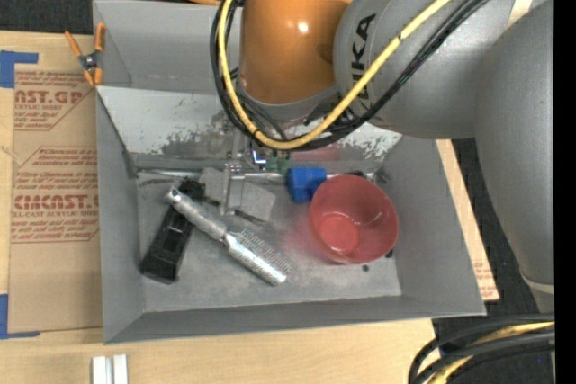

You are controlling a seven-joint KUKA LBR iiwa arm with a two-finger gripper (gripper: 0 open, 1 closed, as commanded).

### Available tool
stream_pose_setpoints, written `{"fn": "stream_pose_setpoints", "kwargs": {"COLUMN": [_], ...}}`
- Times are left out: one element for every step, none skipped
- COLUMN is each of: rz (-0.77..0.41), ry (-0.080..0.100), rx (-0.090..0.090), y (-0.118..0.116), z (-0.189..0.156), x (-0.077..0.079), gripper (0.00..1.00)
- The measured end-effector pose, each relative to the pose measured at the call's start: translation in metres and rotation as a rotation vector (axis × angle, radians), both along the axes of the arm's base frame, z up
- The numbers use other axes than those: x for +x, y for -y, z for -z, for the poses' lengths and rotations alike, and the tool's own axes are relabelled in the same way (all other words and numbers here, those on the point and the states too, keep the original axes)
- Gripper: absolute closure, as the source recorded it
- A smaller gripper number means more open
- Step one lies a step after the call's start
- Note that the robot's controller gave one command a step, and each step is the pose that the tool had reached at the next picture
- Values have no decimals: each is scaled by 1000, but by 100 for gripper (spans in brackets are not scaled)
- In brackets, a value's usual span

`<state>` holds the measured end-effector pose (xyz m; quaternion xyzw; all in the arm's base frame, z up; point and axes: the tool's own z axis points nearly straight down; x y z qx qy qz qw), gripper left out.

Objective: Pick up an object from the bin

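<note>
My gripper (pixel 231 183) hangs below the orange wrist cover, low in the middle of the bin. Right beneath it lies a silver metal brush (pixel 230 237), its handle running from upper left to a ribbed head at lower right. A small grey block (pixel 257 205) sits against the gripper's right side. A blue plastic piece (pixel 304 183) lies just to the right of that. A black rectangular object (pixel 167 243) rests to the lower left, beside the brush handle.
A red bowl (pixel 353 219) stands upright at the right of the bin floor, close to the blue piece. The arm and its cables cover the bin's upper right. The sloped bin walls rise on all sides.
</note>
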<state>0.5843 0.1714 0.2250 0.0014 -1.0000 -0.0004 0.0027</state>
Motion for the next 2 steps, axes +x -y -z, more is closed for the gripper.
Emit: {"fn": "stream_pose_setpoints", "kwargs": {"rz": [3, 207], "ry": [8, 7], "rx": [1, 2], "y": [1, 28], "z": [-4, 117], "x": [2, -7], "gripper": [0, 0]}}
